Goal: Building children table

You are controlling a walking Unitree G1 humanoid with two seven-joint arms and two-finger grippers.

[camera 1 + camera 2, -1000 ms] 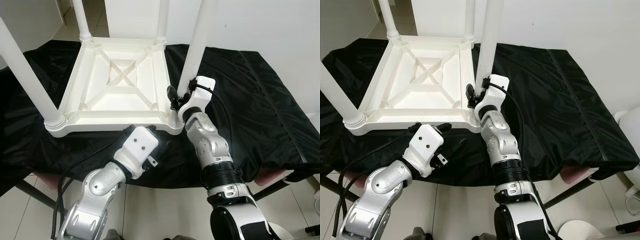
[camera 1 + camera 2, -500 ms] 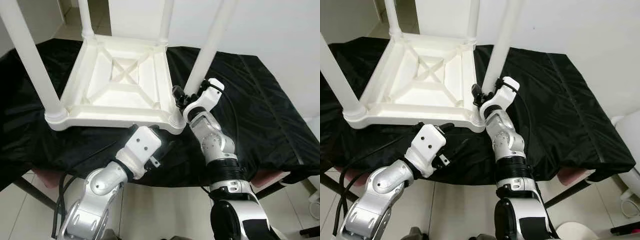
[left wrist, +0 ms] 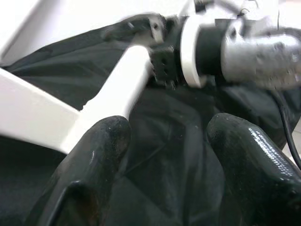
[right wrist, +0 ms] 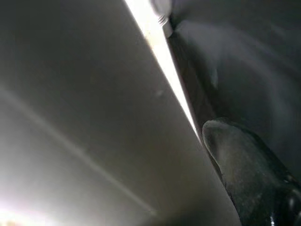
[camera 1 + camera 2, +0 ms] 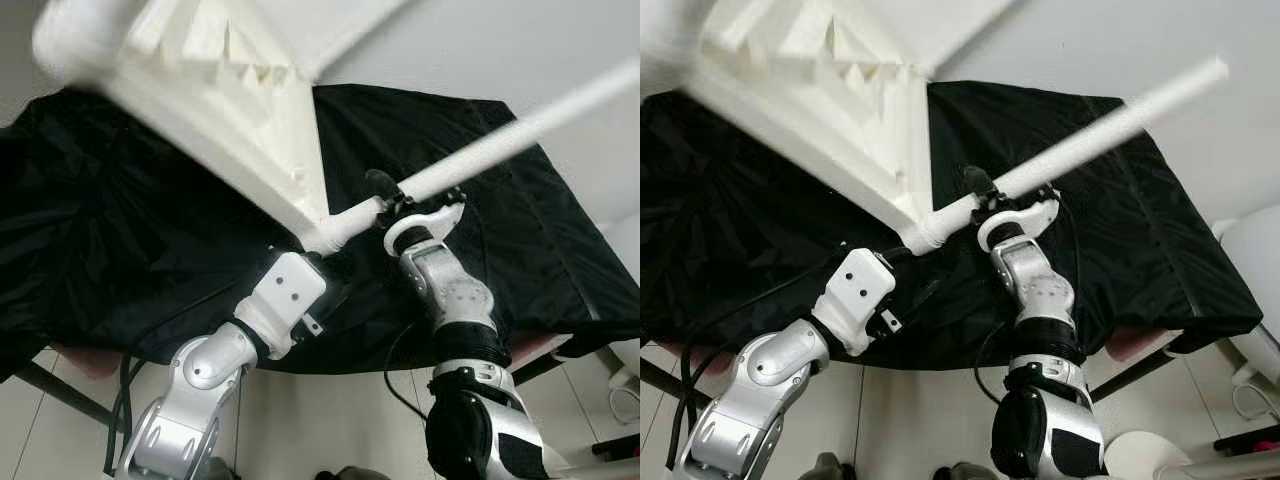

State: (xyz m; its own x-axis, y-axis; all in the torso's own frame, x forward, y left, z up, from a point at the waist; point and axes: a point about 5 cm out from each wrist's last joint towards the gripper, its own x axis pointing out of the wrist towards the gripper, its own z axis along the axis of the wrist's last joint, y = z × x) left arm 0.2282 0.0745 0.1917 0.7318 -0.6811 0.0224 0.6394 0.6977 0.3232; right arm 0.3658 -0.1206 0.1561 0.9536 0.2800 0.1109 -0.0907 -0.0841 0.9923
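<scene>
Tipping the table up off the counter. Right claw pinching a leg; left claw spread, under the corner. Next: turn gently onto legs.

One white table, four table legs, one black cloth, two grippers.

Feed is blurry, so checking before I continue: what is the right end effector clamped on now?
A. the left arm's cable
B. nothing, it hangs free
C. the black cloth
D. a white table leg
D: the right end effector is closed around the white table leg, which slants over the black cloth.
</scene>
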